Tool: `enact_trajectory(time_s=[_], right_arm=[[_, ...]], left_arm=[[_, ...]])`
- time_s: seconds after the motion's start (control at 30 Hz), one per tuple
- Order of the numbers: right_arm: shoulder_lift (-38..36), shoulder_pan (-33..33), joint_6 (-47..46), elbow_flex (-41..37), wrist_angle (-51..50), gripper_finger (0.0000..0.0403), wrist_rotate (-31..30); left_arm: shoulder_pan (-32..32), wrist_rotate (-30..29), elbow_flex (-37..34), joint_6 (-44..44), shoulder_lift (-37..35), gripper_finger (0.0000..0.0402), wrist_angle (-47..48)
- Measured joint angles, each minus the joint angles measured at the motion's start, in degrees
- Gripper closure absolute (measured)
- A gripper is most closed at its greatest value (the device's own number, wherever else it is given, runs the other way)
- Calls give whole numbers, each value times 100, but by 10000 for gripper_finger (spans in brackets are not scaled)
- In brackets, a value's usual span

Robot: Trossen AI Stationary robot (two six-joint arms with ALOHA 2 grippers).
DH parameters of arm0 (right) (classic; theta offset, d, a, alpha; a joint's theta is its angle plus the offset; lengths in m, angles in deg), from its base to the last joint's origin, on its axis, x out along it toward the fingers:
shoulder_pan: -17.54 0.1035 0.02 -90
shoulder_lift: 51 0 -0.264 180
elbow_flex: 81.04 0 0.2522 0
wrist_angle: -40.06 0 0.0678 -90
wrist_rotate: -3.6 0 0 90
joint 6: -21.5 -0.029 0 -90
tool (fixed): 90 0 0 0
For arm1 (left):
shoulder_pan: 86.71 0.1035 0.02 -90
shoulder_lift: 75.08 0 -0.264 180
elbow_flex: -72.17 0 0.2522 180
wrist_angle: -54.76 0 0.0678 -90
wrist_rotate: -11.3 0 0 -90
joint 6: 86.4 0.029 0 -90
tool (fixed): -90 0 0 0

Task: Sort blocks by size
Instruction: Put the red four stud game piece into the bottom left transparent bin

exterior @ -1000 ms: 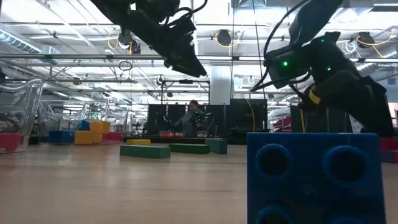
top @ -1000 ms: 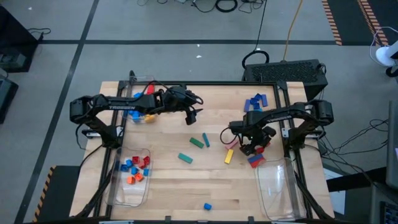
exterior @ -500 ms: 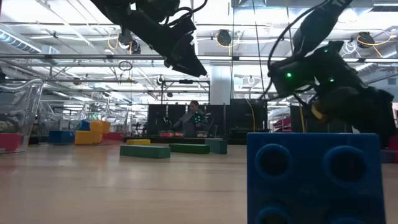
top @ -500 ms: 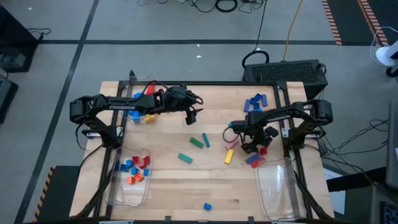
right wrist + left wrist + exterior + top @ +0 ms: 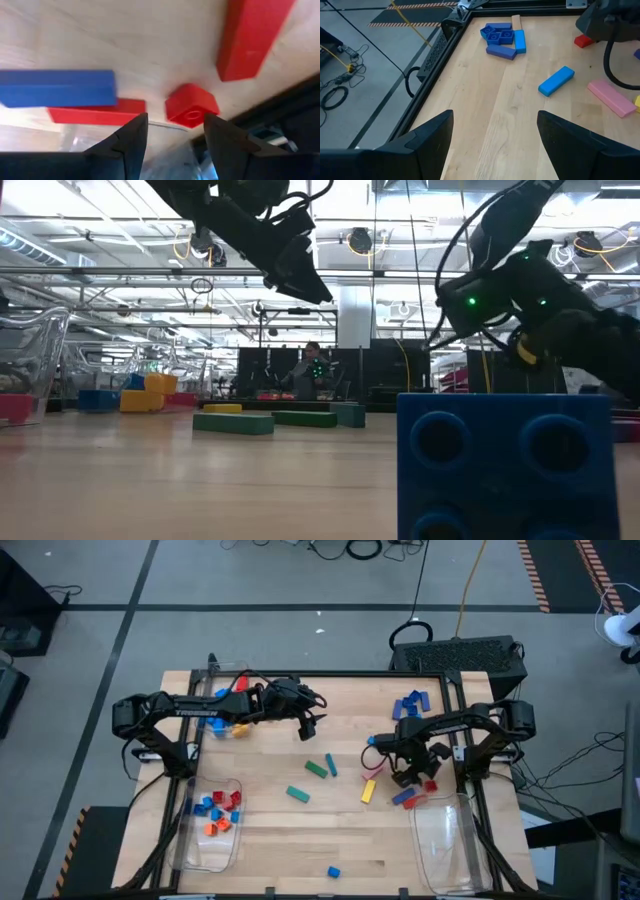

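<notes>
Closing on the small red cube [image 5: 191, 108] called for care, I judged: the right gripper [image 5: 174, 134] had its fingers just short of the cube, still apart and not yet touching it, so nothing was gripped. In the high view that gripper [image 5: 415, 772] sat at right of centre, beside the clear bin [image 5: 445, 840] at lower right. A red bar [image 5: 251, 36] and a blue bar [image 5: 57, 88] lay close by; centring on the cube alone would avoid nudging them. The left gripper [image 5: 312, 725] waited at upper centre, jaws wide and empty.
</notes>
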Motion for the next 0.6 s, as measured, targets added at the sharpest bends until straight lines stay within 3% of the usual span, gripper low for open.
enact_trajectory(time_s=[0.4,0.6], right_arm=[[0,9,223,0,-624,185,245],[0,49,344,-28,-389,222,411]], left_arm=[[0,-2,0,0,0,112,1],[0,-2,0,1,0,112,-5]])
